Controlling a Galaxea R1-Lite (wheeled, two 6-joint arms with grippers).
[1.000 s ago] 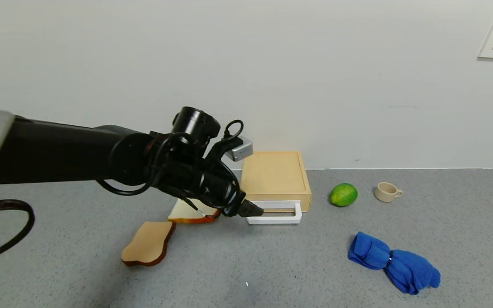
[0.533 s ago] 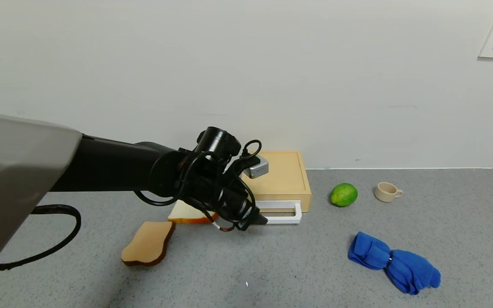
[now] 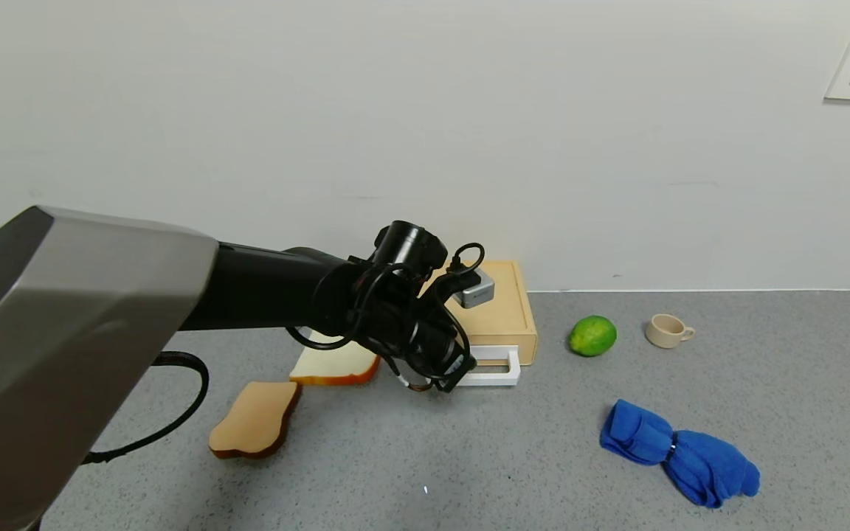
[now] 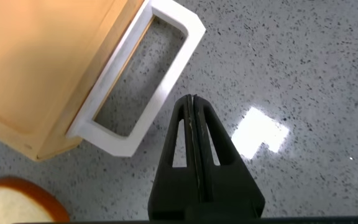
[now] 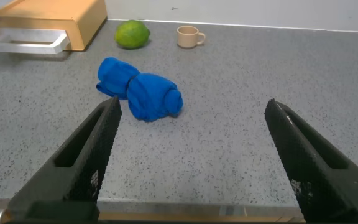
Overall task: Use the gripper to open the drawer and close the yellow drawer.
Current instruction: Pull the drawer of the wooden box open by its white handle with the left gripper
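Observation:
The pale yellow-tan drawer box stands against the wall with its white loop handle lying flat in front; the drawer looks pushed in. My left gripper is at the handle's left part. In the left wrist view the left gripper is shut and empty, its tips well above the counter beside the outer bar of the handle, not inside the loop; the box lies beyond. My right gripper is open and empty, well above the counter's near edge, out of the head view.
Two bread slices lie left of the drawer. A green lime and a small beige cup sit to its right. A blue cloth lies front right. A wall runs behind the counter.
My left arm has reached farther right and forward. Its gripper has moved from the handle's left end to just in front of the handle. The drawer and handle have not moved.

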